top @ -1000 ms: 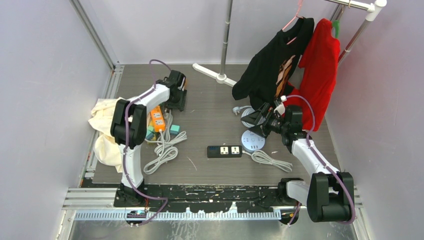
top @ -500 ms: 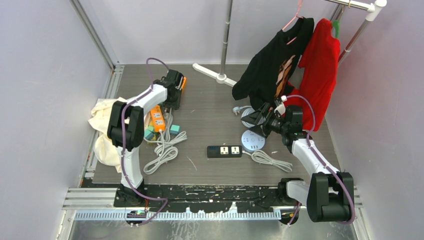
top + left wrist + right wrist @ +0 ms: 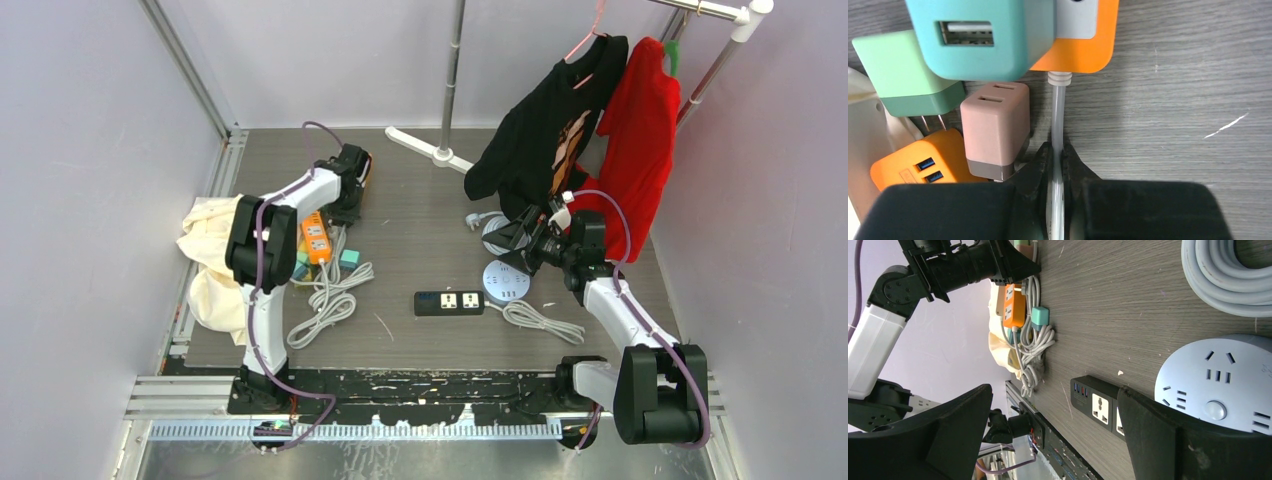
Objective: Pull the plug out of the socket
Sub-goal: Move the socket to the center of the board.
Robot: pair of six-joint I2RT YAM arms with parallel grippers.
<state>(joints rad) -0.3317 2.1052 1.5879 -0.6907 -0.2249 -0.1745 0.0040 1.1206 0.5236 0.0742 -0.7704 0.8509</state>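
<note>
Left gripper (image 3: 1057, 150) now tight around cord (image 3: 1058, 110) (just below orange socket (image 3: 1088, 52))

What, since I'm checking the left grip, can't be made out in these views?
- Left wrist: white cable beyond the left gripper, hidden by its black body.
- Left wrist: top of the teal plug, cut off by the edge.
- Right wrist: black power strip, partly behind the right gripper.

Left wrist view: orange power strip (image 3: 1083, 47) and teal charger (image 3: 983, 50) cut off by the top edge; white cable (image 3: 1058, 110) disappears between the fingers of the left end effector (image 3: 1057, 150). Right wrist view: black power strip (image 3: 1093, 405) partly behind the right end effector (image 3: 1054, 387); round socket (image 3: 1213, 380) clipped at right edge.
</note>
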